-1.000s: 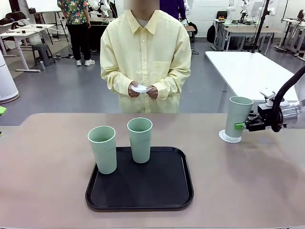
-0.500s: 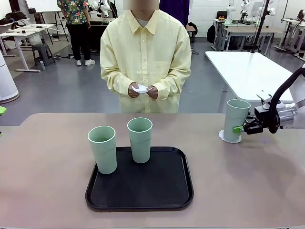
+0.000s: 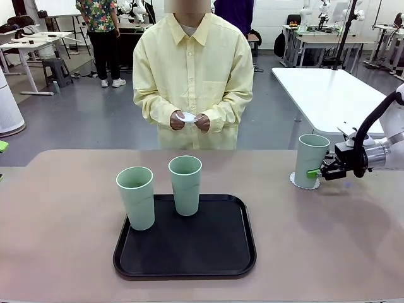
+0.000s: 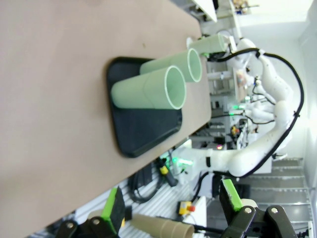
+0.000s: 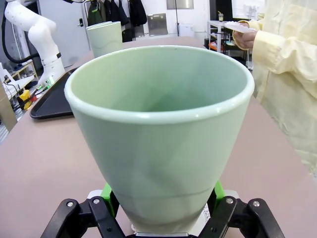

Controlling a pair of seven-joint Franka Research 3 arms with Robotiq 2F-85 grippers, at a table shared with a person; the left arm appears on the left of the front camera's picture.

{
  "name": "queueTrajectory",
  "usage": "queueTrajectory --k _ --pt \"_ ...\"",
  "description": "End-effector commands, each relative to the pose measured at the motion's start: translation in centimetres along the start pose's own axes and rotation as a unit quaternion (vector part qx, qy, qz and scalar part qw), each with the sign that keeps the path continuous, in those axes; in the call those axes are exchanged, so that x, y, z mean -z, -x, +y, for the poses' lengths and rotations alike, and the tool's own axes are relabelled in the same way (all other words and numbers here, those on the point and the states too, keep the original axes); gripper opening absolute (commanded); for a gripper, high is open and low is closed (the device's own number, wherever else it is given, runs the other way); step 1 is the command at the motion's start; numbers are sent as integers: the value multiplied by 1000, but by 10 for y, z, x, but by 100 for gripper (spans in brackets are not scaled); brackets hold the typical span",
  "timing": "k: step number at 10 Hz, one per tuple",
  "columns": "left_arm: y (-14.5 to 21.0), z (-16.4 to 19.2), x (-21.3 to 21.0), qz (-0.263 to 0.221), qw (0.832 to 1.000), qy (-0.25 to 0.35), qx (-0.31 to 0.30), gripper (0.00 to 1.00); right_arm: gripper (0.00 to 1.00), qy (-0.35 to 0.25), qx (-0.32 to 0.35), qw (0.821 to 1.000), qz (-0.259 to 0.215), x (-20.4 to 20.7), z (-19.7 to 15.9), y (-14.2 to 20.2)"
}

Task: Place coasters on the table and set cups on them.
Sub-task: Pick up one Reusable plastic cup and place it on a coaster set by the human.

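We list one pale mint-green tapered plastic tumbler (image 3: 311, 158), upright on a white lacy round coaster (image 3: 294, 182), right side of the beige-pink desk (image 3: 63, 221), pinched by our right tool (image 3: 314, 172); left tool (image 4: 171, 210) spread. Next, we judge: release it, withdraw cleanly.

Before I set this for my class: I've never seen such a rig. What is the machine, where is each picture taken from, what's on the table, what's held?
A robot with two white arms, each ending in a two-finger gripper. The front picture looks across the beige table at a person. A black tray carries two green cups. The right gripper is closed on a third cup, standing on a lacy white coaster. The person's hands hold another coaster. The other two pictures come from wrist cameras: one looks along the open, empty left gripper, one at the right gripper's cup close up.
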State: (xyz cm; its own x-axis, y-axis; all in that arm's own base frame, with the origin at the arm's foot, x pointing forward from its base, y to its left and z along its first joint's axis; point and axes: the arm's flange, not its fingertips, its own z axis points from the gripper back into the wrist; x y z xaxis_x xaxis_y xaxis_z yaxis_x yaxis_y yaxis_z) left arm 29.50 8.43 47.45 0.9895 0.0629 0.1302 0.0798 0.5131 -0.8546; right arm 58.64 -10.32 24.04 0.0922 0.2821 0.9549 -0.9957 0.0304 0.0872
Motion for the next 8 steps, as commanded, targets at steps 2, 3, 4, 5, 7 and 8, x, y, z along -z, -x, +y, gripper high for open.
queueTrajectory --k 2,3,4,5,7,8 --pt "1 2 -1 0 1000 2 7 100 82 -7 -13 1000 9 -2 -5 1" --pt "1 2 -1 0 1000 2 7 100 82 -6 -16 1000 8 -2 -6 0" --pt "1 2 -1 0 1000 2 7 100 82 -5 -17 1000 8 -3 -7 0" --pt "1 2 -1 0 1000 2 7 100 82 -6 -15 1000 8 -3 -7 0" --pt "1 2 -1 0 1000 2 7 100 82 -3 -13 1000 14 -4 -8 1" --pt "1 2 -1 0 1000 2 7 100 82 -4 -10 1000 13 -4 -8 1"
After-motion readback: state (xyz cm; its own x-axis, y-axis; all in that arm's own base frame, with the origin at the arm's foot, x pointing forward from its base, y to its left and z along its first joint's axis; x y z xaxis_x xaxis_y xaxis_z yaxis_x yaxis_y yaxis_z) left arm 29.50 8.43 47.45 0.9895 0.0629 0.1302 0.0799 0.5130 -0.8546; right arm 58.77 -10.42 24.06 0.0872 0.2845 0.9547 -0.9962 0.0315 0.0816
